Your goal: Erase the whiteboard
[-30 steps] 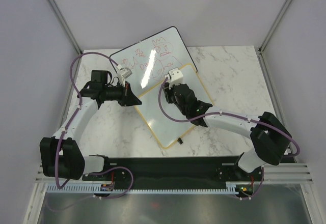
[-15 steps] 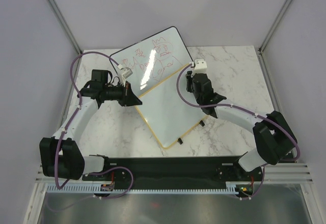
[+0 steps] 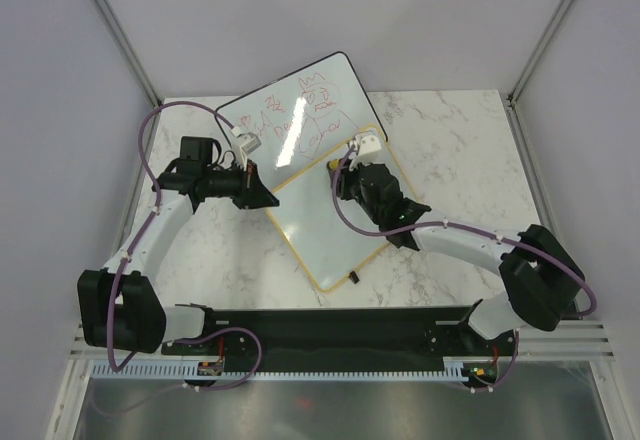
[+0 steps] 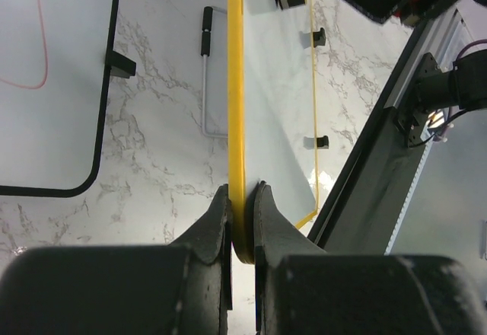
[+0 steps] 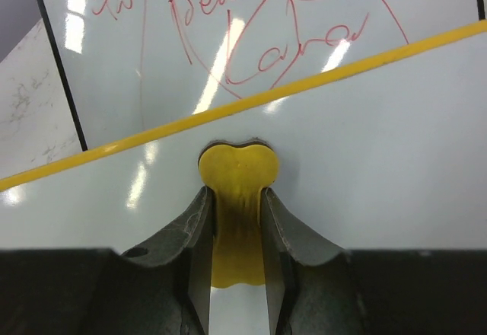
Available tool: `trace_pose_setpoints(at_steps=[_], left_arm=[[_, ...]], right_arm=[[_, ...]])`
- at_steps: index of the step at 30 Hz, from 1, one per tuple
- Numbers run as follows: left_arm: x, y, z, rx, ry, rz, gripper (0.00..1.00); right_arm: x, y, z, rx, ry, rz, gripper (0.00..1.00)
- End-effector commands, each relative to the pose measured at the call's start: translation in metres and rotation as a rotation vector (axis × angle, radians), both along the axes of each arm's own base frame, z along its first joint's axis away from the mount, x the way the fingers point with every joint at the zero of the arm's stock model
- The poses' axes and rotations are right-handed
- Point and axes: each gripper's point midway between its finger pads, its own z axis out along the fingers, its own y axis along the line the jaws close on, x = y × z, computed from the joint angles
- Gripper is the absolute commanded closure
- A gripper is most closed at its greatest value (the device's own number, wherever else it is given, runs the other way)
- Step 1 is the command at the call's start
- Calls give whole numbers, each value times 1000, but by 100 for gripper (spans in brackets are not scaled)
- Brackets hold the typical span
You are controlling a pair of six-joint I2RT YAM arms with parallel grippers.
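Note:
The yellow-framed whiteboard (image 3: 318,232) lies tilted on the marble table, and its surface looks clean. My left gripper (image 3: 266,198) is shut on the board's left corner; in the left wrist view the yellow frame (image 4: 236,84) runs edge-on between the closed fingers (image 4: 213,224). My right gripper (image 3: 343,173) is shut on a yellow eraser (image 5: 237,175) and presses it flat on the board's white surface (image 5: 380,167), just below the top frame edge (image 5: 304,85). Two black clips (image 4: 318,36) sit on the board's near edge.
A larger black-framed whiteboard (image 3: 300,105) with red scribbles lies behind, partly under the yellow board, and shows in the right wrist view (image 5: 251,23). A metal wire stand (image 4: 205,84) lies beneath. The black base rail (image 3: 330,325) runs along the near edge.
My right gripper swept the eraser right along the board's top edge, then back left toward the top middle. The left gripper and the board have stayed put.

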Motion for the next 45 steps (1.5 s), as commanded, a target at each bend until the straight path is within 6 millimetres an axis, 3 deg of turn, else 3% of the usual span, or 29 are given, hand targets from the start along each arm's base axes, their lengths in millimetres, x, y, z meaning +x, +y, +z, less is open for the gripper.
trace_pose_setpoints(at_steps=[1,4,7,12,15,16,19,20,23,25,27,30,34,36,37,40,43,45], left_arm=[[15,-12,20,35,-263,-127,98],[15,-12,19,39,-258,-124,98],[16,-10,20,50,-265,-114,98],[17,-11,20,48,-257,-105,98],[19,-10,19,54,-255,-100,98],[19,-9,19,59,-258,-96,98],[21,-9,20,60,-261,-94,98],[21,-9,21,58,-264,-94,98],[21,-10,25,52,-272,-96,98],[21,-10,26,51,-278,-94,98],[22,-9,25,59,-285,-92,98],[22,-8,23,70,-288,-88,98],[21,-8,22,69,-290,-92,98],[20,-8,20,70,-285,-93,98],[19,-7,20,71,-284,-91,98],[19,-8,19,72,-286,-92,98],[19,-8,20,73,-290,-94,98],[19,-7,20,74,-291,-93,98]], right_arm=[[12,-75,-62,-73,173,-153,100],[11,-117,-59,-86,168,-214,100],[6,-115,-50,-133,158,-160,100],[-12,-70,-51,-116,175,-2,100],[-45,-42,-62,-245,162,58,100],[-66,-31,-74,-290,179,103,100],[-99,-16,-90,-284,215,169,100],[-122,-10,-105,-308,232,222,100],[-152,-8,-132,-406,250,229,100],[-147,-29,-142,-493,265,128,100],[-134,-41,-132,-480,230,48,100],[-102,-55,-104,-397,218,10,100],[-32,-88,-44,-320,116,-120,100],[-11,-91,-27,-314,87,-118,100],[6,-90,-5,-280,54,-122,100],[37,-84,-3,-342,50,-136,100],[53,-73,-6,-377,70,-133,100],[52,-68,-13,-378,82,-106,100]])
